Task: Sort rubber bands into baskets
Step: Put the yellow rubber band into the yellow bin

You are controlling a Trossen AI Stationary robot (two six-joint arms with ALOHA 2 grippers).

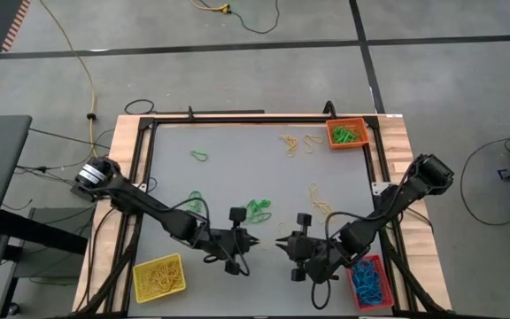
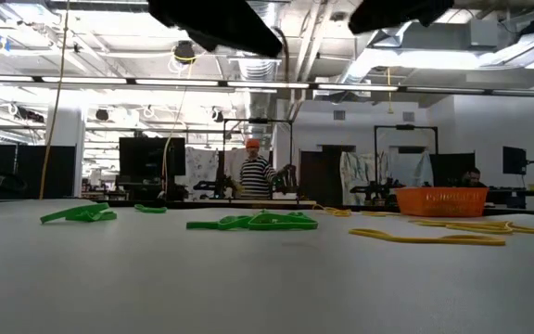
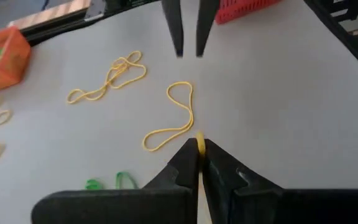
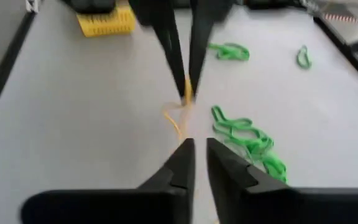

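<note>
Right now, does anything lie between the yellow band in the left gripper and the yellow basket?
Nothing visible does. The left gripper, shut on the yellow band, has only its own arm toward the yellow basket; the green bands lie off that line.

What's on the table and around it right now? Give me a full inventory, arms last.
yellow basket: one, near left corner, holds yellow bands.
orange basket: one, far right corner, holds green bands.
red basket: one, near right corner, holds blue bands.
green rubber bands: several loose, centre and left of the mat.
yellow rubber bands: several loose, far side and right of centre.
yellow band: one, pinched in the left jaws.
yellow cable: one, on the floor beyond the table.
person: one, striped top, in the room behind.
left gripper: jaws shut on the yellow band, near centre.
right gripper: jaws slightly open, facing the left one.
</note>
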